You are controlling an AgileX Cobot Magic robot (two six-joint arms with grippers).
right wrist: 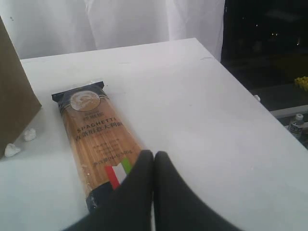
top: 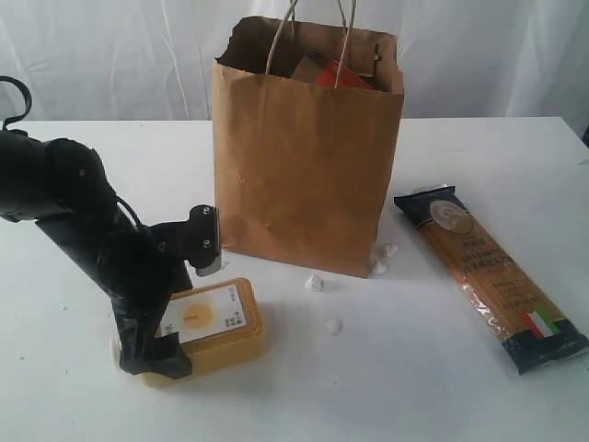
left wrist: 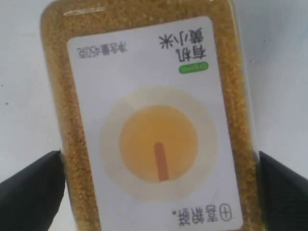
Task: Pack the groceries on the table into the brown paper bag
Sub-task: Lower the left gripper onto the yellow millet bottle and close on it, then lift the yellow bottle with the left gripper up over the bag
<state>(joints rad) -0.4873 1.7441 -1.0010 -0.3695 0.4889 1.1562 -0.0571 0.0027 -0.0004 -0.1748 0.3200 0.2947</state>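
You're seeing the tall brown kraft paper bag [top: 304, 157] holding a brown pouch with orange label [top: 336, 72] at its rim; only the exterior view is showing that. The left gripper [left wrist: 156, 192] is sitting spread wide, straddling the yellow grain bottle [top: 225, 322] lying flat on the white tabletop [top: 414, 368]. The right gripper [right wrist: 154, 161] is hanging with its jaws pressed together, with the long clear spaghetti packet [right wrist: 96, 130] just ahead of its tips. Only the right wrist view is reading "SPAGHETTI".

Closed hand [right wrist: 153, 156] near spaghetti packet [right wrist: 95, 137] lying on table [right wrist: 192, 96].
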